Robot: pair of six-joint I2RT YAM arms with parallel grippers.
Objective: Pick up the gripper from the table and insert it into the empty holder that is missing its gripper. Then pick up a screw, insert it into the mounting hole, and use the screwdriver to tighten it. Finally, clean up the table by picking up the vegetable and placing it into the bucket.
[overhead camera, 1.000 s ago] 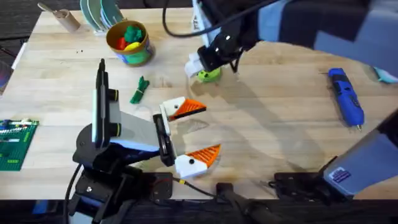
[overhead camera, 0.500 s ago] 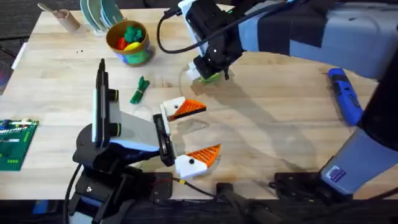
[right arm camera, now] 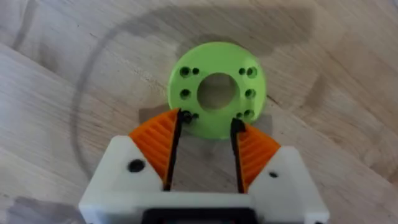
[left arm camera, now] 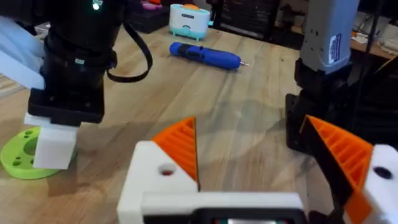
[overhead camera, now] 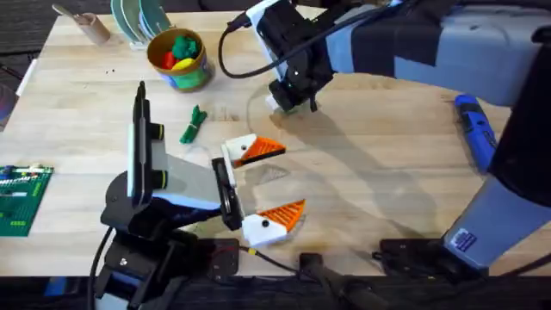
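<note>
At the table's left edge a green circuit-like board (overhead camera: pixel 21 200) is cut off by the frame. Further back, the bucket (overhead camera: pixel 177 58) sits near the far edge with red, yellow and green toy food inside, and the slim green vegetable (overhead camera: pixel 193 125) lies on the wood between the bucket and the left gripper (overhead camera: pixel 269 182).

The left arm rises from the lower left, its gripper lying near the table's middle with the white-and-orange fingers spread wide and nothing between them. From the left wrist camera both orange ribbed pads (left arm camera: pixel 180 146) show, though the one toward the frame's edge is partly cut off.

Behind and to the right of it, the right gripper (overhead camera: pixel 288 96) hangs over the table, its fingers largely hidden from above by the arm's dark body. From its own wrist camera the right gripper (right arm camera: pixel 204 127) stands part-open, the two orange tips resting at the near rim of the green round disc (right arm camera: pixel 216 90) — whether they pinch that rim or only touch it cannot be told. From the left wrist camera a white finger block covers part of the disc (left arm camera: pixel 22 157).

Far right, the blue screwdriver (overhead camera: pixel 475 133) lies on the wood, its lower end hidden behind the right arm's grey casing — it shows whole at (left arm camera: pixel 205 55)
</note>
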